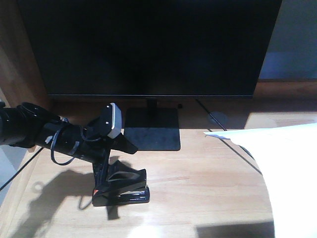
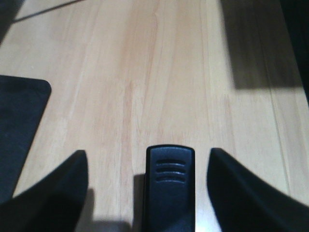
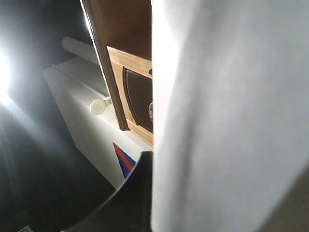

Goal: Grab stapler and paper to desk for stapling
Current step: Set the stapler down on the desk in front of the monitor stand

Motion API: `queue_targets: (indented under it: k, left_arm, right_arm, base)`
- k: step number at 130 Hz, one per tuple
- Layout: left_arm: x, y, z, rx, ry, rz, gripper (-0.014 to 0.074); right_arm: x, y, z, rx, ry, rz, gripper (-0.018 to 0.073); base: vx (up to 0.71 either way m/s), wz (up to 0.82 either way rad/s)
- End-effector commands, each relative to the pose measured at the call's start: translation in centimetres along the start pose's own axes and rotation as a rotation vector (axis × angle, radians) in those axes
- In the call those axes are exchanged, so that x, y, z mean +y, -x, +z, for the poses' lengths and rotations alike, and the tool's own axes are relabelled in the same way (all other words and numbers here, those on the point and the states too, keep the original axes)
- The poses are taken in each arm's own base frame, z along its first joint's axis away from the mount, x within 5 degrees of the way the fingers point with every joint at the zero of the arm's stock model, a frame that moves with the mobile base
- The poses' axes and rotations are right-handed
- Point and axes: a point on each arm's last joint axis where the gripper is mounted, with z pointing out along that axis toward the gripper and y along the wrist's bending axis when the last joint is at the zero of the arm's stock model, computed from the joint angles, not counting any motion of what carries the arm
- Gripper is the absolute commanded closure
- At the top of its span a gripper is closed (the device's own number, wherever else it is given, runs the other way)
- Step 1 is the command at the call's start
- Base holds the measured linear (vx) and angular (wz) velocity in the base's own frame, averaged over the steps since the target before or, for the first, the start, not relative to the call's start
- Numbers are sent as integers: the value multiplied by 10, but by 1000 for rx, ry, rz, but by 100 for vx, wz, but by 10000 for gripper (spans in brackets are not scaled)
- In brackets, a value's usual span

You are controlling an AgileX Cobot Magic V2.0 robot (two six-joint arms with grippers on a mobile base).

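Two black fingers (image 2: 58,198) of the left gripper (image 2: 148,154) stand wide apart on either side of the stapler (image 1: 121,191). In the left wrist view there is bare wood showing in the gap on each side, so neither finger touches it. The stapler sits flat on the worktop (image 1: 198,193) toward the left edge, just out in front of the monitor's square foot (image 1: 152,129). Its orange-red patch shows at the end nearest that edge, and its ribbed black end (image 2: 170,186) lies squarely between the fingers. The left arm (image 1: 44,134) comes in low from the left side, bent down over the stapler, with a pale wrist camera (image 1: 115,120) perched on top and a hard shadow thrown onto the planks below it. A big dark monitor (image 1: 148,44) fills the back of the worktop. Over the right side, the paper (image 1: 282,168) hangs above the wood rather than lying on it, its corner pointing left and a dark shadow beneath its front edge. From the right wrist the white sheet fills most of the view. It runs right past the one dark finger (image 3: 133,193) that shows of the right gripper (image 3: 145,203), which holds it, though the sheet hides the pinch itself. Beyond the sheet, a wooden panel (image 3: 130,63) and some white furniture (image 3: 82,106) show through the glare.
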Motion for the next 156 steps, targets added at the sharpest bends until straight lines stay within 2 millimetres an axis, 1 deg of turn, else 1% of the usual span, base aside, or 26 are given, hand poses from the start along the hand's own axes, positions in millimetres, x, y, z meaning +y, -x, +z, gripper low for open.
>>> queue_targets:
  k: [1, 12, 14, 15, 18, 24, 25, 31, 34, 35, 53, 84, 141, 156]
  left_arm:
    - [-3, 30, -19, -81, 34, 2, 245]
    - [-5, 32, -22, -80, 36, -3, 311]
    - [-5, 32, -22, -81, 37, -6, 325]
    - [-5, 33, -22, -82, 37, -6, 346]
    - [-5, 33, -22, -82, 37, -6, 354]
    - [-5, 33, -22, -82, 37, -9, 396]
    - [-5, 33, -22, -82, 36, -9, 418]
    - [-5, 33, -22, -83, 33, -9, 460]
    - [-5, 33, -22, -84, 32, -9, 467]
    - [-6, 33, -22, -85, 30, -9, 488]
    - [-6, 33, -22, -85, 26, -8, 606]
    - [-6, 31, -21, -82, 22, -14, 604]
    - [-6, 7, -4, -7, -40, -78, 604]
    - [-6, 4, -3, -3, -45, -85, 604]
  right_arm:
    - [11, 2, 5, -13, 62, -31, 565]
    - [11, 2, 5, -13, 62, -31, 565]
    - [11, 2, 5, -13, 62, -31, 565]
    - [11, 2, 5, -13, 62, -31, 565]
    - [11, 2, 5, -13, 62, -31, 565]
    - [11, 2, 5, -13, 62, -31, 565]
    - [11, 2, 5, -13, 62, -31, 565]
    - [11, 2, 5, -13, 62, -31, 565]
    - [11, 2, 5, -13, 62, -31, 565]
    - [11, 2, 5, -13, 62, -31, 565]
    - [11, 2, 5, -13, 62, -31, 565]
    - [11, 2, 5, -13, 62, -31, 565]
    - [11, 2, 5, -13, 62, -31, 565]
    - [11, 2, 5, -13, 62, -31, 565]
  base:
    - [0, 0]
    - [0, 0]
    - [0, 0]
    - [0, 0]
    - [0, 0]
    - [0, 0]
    - [0, 0]
    - [0, 0]
    - [0, 0]
    - [0, 0]
    - [0, 0]
    - [0, 0]
    - [0, 0]
    - [0, 0]
